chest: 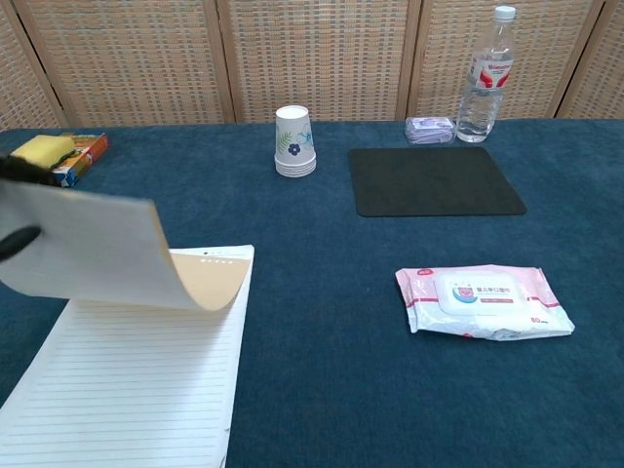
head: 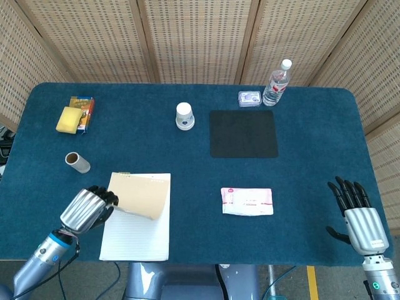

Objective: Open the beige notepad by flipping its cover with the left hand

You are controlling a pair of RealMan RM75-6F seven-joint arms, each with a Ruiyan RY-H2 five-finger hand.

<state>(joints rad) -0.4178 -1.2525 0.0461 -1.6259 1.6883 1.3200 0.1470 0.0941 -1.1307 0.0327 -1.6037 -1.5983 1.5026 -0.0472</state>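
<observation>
The beige notepad [head: 135, 232] lies near the table's front left, its lined first page [chest: 136, 390] bare. Its beige cover [head: 142, 195] is lifted and curled partway back toward the spiral binding at the far end. My left hand [head: 87, 209] holds the cover's free edge at the pad's left side. In the chest view the raised cover [chest: 88, 249] hides most of that hand; only dark fingertips [chest: 21, 240] show at its left edge. My right hand [head: 359, 215] hovers by the table's front right edge, fingers spread, holding nothing.
A paper cup [head: 184, 116] and a black mat [head: 243, 134] sit mid-table, with a pack of wipes [head: 247, 201] in front of the mat. A water bottle [head: 276, 83] and a small box [head: 249, 98] stand at the back. A sponge [head: 69, 119] and a cardboard roll [head: 77, 162] are at left.
</observation>
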